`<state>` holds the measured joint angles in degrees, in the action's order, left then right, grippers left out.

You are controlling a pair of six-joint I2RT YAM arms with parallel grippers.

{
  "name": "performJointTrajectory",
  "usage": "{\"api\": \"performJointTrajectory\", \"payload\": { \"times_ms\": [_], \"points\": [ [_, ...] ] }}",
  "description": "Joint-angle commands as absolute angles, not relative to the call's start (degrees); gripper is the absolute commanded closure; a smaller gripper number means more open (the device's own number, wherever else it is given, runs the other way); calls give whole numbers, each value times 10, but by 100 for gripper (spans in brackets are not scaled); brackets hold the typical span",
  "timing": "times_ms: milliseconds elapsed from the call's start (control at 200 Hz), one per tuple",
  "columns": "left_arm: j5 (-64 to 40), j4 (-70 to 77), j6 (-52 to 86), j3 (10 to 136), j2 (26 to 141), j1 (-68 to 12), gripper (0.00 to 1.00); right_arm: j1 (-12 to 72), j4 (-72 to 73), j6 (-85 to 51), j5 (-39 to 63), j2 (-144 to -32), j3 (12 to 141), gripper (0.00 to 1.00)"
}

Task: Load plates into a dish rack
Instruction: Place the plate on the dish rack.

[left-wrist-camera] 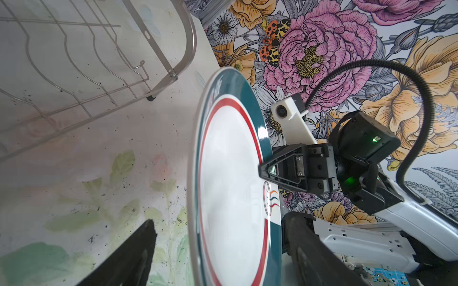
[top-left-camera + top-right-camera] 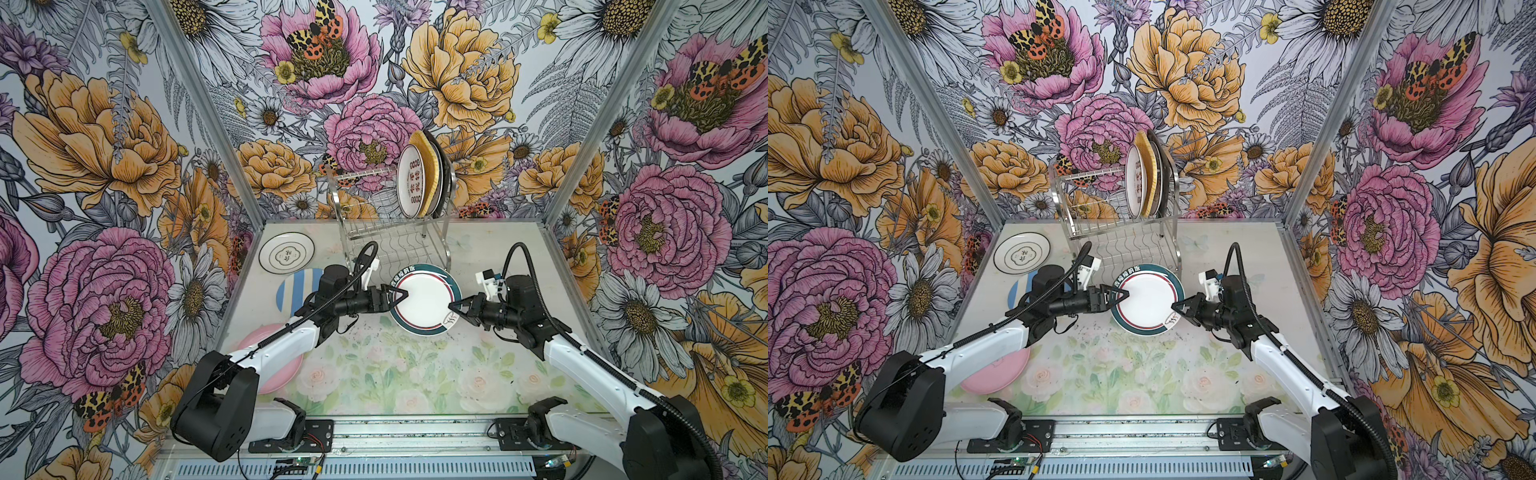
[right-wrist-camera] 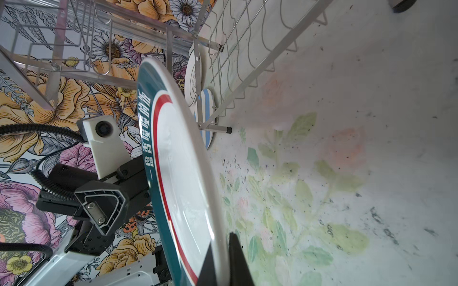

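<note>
The right gripper [image 2: 451, 307] is pinched tight on the rim of a round white plate with a teal border band and a thin red ring [image 2: 424, 297]. It bites at the edge that carries a small logo. The right wrist view shows its fingers [image 3: 238, 262] pressed against both faces of that rim.

Across the plate, the left gripper [image 2: 404, 294] stands wide, its fingers [image 1: 141, 247] straddling the opposite rim. One finger stands clear of the edge. Whether the other touches, I cannot tell. The plate hangs between the two grippers, off the pale floral-printed tabletop [image 2: 374, 374].

Just beyond the jaws stands the shiny two-tier steel wire dish rack [image 2: 340, 232], its front foot close behind the plate. High on the end of its upper tier nearer the right gripper, several plates stand on edge:
- a white round plate with red-brown motifs [image 2: 409, 183]
- a yellow woven-look square plate [image 2: 432, 166]
- dark-rimmed plates [image 2: 445, 174] behind the yellow one

Behind the left gripper's wrist lie three more plates:
- a blue-and-white striped plate [image 2: 297, 286], partly hidden
- a white plate with dark rings [image 2: 286, 252], farther out
- a pink plate [image 2: 272, 368] under the left forearm
</note>
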<state>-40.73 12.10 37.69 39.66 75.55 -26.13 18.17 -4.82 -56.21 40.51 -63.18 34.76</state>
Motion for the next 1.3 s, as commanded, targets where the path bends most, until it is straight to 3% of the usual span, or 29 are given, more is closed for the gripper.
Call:
{"api": "performJointTrajectory", "payload": {
  "times_ms": [0, 105, 550, 851, 1086, 1296],
  "points": [
    [-424, 151, 385, 397, 753, -261, 23, 204, -23, -542, 404, -642, 392, 100],
    [-426, 157, 390, 391, 748, -258, 34, 213, -23, -536, 405, -654, 400, 100],
    [-430, 176, 415, 372, 738, -246, 100, 221, -23, -488, 417, -677, 426, 99],
    [-475, 266, 479, 350, 741, -237, 100, 220, 68, -465, 491, -697, 436, 71],
    [-494, 313, 515, 344, 743, -236, 100, 225, 138, -487, 538, -724, 448, 70],
    [-498, 319, 519, 345, 744, -234, 100, 235, 138, -485, 547, -732, 455, 77]
  ]
}}
